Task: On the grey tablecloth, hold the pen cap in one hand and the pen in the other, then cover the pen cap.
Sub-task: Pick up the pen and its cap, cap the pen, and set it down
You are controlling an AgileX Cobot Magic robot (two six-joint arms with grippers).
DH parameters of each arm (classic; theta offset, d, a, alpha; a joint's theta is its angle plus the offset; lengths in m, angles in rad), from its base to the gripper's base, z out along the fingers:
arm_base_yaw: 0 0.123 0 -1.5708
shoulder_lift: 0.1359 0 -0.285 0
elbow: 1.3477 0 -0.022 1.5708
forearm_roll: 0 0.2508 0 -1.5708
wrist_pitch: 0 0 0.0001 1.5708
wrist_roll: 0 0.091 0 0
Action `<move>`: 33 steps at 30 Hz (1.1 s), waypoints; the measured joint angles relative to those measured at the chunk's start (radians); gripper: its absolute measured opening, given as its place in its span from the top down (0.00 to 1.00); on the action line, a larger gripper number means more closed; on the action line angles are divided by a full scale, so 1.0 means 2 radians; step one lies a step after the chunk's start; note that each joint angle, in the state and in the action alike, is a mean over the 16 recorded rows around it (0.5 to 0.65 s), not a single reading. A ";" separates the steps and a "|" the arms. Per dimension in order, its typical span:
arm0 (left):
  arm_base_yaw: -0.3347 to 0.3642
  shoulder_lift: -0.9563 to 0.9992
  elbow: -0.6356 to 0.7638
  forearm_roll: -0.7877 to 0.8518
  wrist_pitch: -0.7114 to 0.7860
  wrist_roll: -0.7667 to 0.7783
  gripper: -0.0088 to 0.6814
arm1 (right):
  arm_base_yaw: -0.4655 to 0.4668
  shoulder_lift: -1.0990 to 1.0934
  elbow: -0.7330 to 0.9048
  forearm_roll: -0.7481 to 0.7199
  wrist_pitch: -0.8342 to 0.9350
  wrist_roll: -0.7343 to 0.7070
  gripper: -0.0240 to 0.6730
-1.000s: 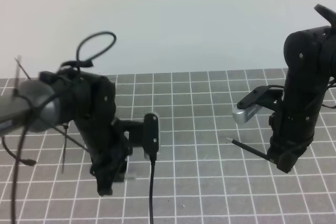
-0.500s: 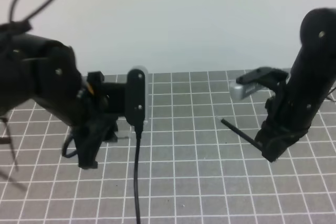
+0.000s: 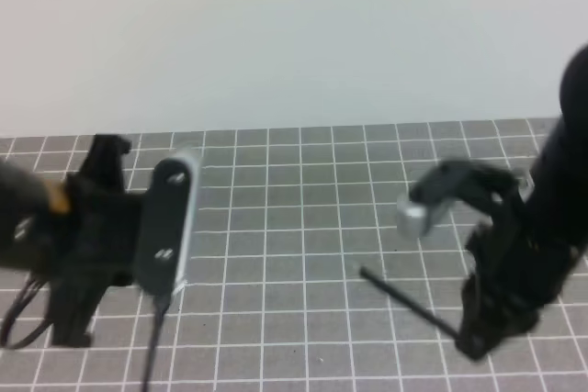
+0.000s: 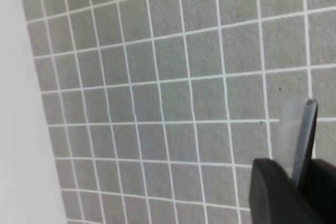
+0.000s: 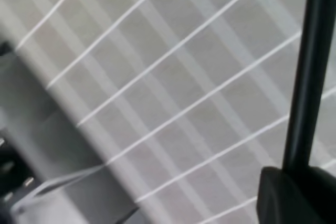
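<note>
We hold the pen (image 3: 404, 300) in the right claw (image 3: 473, 341), which is shut on its rear end; the pen sticks out from the claw up and toward the middle of the grey tablecloth (image 3: 312, 190), above the cloth and not lying on it. In the right wrist view the black shaft rises straight out of the claw, so the grip seems firm.

The left claw (image 4: 294, 182) is near the left edge of the grey tablecloth, well apart from the pen. Its jaws stand narrow, with a pale, half-clear strip (image 4: 294, 140) showing between them. We cannot tell whether this strip is part of the pen cap, but we see the dark, round-ended cap standing up from the jaws in the left wrist view.

To do this step well, we judge that both arms should first come to rest, because the high view is blurred. Then we turn the left claw until the open end of the cap faces the pen's tip, bring both on one line over the middle of the cloth, and push slowly along this line. A small angle between them may bend the pen or slide it in the claw.
</note>
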 joint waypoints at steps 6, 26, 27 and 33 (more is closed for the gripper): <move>0.000 -0.071 0.081 -0.028 -0.054 0.070 0.90 | 0.003 -0.019 0.058 0.056 0.000 -0.028 0.97; -0.006 -0.218 0.288 -0.305 -0.263 0.433 0.88 | 0.048 -0.025 0.097 0.175 0.000 -0.059 0.97; -0.008 -0.220 0.291 -0.323 -0.264 0.454 0.88 | 0.051 -0.025 0.097 0.179 0.000 -0.061 0.97; -0.019 -0.223 0.296 -0.409 -0.262 0.551 0.88 | 0.067 -0.025 0.097 0.204 0.000 -0.069 0.97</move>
